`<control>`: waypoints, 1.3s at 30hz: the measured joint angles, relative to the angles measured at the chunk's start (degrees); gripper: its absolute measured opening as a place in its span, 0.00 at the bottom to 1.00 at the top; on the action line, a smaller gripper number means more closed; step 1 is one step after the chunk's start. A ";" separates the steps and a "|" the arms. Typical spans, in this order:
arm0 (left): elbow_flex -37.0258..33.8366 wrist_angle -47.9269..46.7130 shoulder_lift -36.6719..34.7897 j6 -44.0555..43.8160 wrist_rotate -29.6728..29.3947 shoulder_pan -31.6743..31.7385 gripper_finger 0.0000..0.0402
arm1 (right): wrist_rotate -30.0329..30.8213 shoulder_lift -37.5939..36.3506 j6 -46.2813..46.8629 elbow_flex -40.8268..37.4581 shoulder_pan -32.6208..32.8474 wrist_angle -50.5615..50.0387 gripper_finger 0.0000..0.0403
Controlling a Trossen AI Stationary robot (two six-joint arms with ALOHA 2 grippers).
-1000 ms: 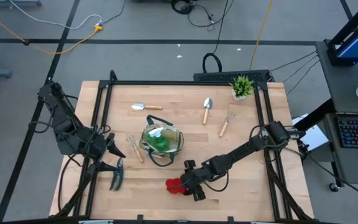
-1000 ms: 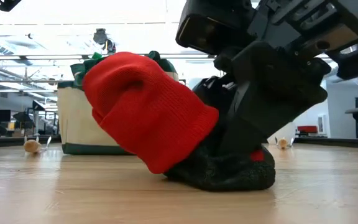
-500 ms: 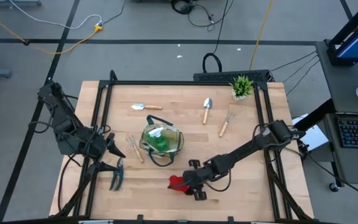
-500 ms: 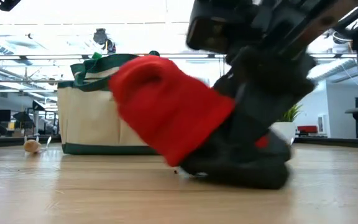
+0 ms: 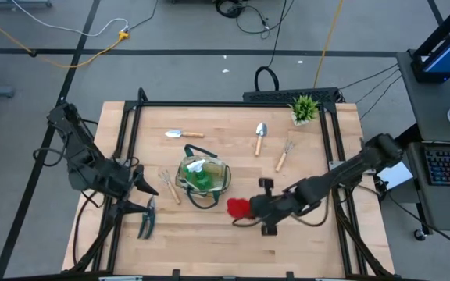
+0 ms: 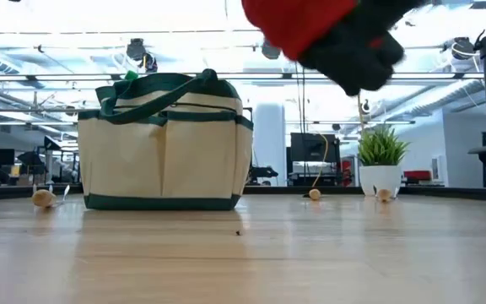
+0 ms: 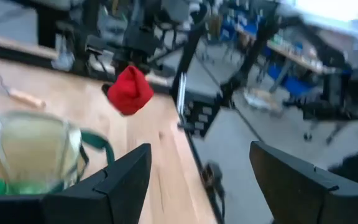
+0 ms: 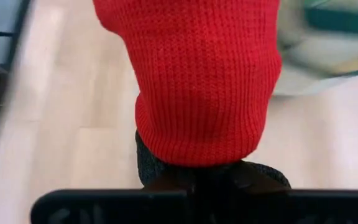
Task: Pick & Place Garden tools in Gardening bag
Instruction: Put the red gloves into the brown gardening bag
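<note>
Glove [image 5: 239, 207] is the one I've got right now, red knit with a dark palm, pinched in my right gripper [image 5: 258, 209] and hanging clear of the table [image 5: 209, 242], just beside the gardening bag [image 5: 203, 176] on its right. My right fingers are clamped on the dark end of it.

Progress-wise I'd say early days: something green and white already sits inside the bag, the glove is about to be the next thing in, and everything else is lying out. That's the trowel [image 5: 183, 133] behind the bag, a second trowel [image 5: 260, 137], a little hand rake [image 5: 284, 154], a fork [image 5: 168, 186] left of the bag, and the pruning shears [image 5: 147, 217].

My left gripper [image 5: 148, 192] waits by the left edge, fingers apart. Potted plant [image 5: 304, 108] is off in the far corner, not in the way. The bag's loop handle [image 5: 201, 200] flops toward me, so that could snag the drop.
</note>
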 joint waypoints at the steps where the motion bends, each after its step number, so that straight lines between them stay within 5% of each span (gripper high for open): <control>1: 0.00 1.46 0.00 0.64 -0.94 0.06 0.70 | 2.03 -1.11 -2.02 0.00 -0.02 -0.45 0.02; 10: 0.02 17.84 5.49 3.02 -3.66 5.21 0.70 | 21.25 -5.94 -29.44 0.07 -1.91 0.49 0.02; 20: 1.01 39.30 20.80 -4.82 10.53 15.96 0.70 | 37.18 -5.96 -68.67 0.09 -5.68 19.11 0.02; 29: 14.42 40.29 33.26 -3.72 22.47 24.48 0.70 | 38.66 -6.00 -102.05 0.09 -6.13 41.24 0.02; 39: 22.18 40.01 38.38 2.90 28.63 28.73 0.70 | 38.79 -6.00 -113.41 0.09 -4.00 47.07 0.02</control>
